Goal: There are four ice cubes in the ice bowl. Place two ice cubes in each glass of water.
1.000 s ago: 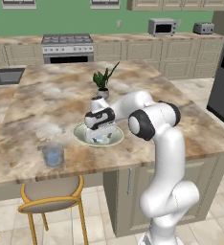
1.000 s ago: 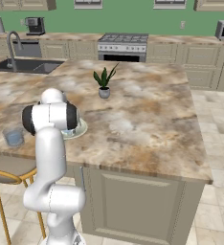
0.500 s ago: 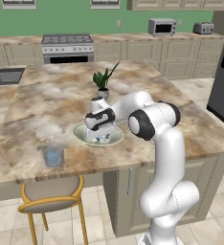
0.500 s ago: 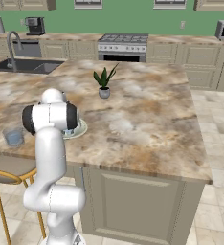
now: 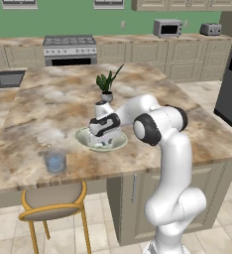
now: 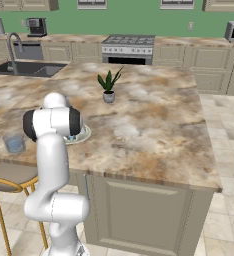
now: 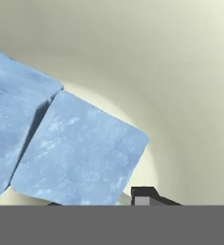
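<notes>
Arm reaches forward and down from the base; the pincer (image 5: 104, 141) is lowered into the ice bowl (image 5: 86, 136), which sits on the marbled table (image 5: 48, 106) near its front edge. From the right base camera the bowl's rim (image 6: 85, 134) shows just past the arm's dark joint. Hand camera, close range: cream inner wall of the bowl (image 7: 133, 57), and two ice cubes side by side and touching, one (image 7: 80, 150) near the middle of the frame, the other (image 7: 11, 115) at the left edge. One dark fingertip (image 7: 143, 196) rises at the bottom, just beside the lower right corner of the middle cube; the other tip is barely visible. Whether the pincer has closed on a cube or merely stands around it cannot be told. One glass of water (image 5: 55, 161) stands near the front edge of the table, apart from the bowl, toward the robot's left. A small potted plant (image 5: 107, 84) stands just behind the bowl, further across the table. A yellow-framed stool (image 5: 51, 203) sits below the table edge under the glass.
</notes>
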Motion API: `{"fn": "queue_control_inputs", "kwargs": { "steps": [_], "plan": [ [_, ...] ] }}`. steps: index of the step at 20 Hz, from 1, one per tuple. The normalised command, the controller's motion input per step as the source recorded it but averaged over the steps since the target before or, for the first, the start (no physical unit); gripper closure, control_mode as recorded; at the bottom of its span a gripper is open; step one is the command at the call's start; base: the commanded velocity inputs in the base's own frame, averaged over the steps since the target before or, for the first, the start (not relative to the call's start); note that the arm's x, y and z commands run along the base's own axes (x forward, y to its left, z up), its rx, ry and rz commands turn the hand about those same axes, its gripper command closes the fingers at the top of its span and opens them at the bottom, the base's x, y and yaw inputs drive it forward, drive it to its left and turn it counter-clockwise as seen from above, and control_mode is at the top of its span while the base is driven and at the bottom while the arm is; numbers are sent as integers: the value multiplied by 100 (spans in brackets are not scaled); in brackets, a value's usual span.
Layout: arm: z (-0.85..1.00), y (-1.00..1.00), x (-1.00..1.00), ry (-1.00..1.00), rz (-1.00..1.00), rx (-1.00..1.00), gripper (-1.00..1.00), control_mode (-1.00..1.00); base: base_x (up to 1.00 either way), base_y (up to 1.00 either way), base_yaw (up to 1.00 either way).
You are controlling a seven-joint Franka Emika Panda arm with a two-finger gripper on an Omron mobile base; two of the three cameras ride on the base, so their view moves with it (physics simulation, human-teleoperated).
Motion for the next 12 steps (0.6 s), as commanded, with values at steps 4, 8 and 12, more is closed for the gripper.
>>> {"fn": "queue_control_inputs", "kwargs": {
  "steps": [4, 8, 12],
  "plan": [
    [0, 0, -6, -6, 0, 0, 100, -100, 0, 0, 0],
    [0, 0, -22, -7, 0, 0, 100, -100, 0, 0, 0],
    [3, 0, -2, -6, 0, 0, 100, -100, 0, 0, 0]
  ]
}}
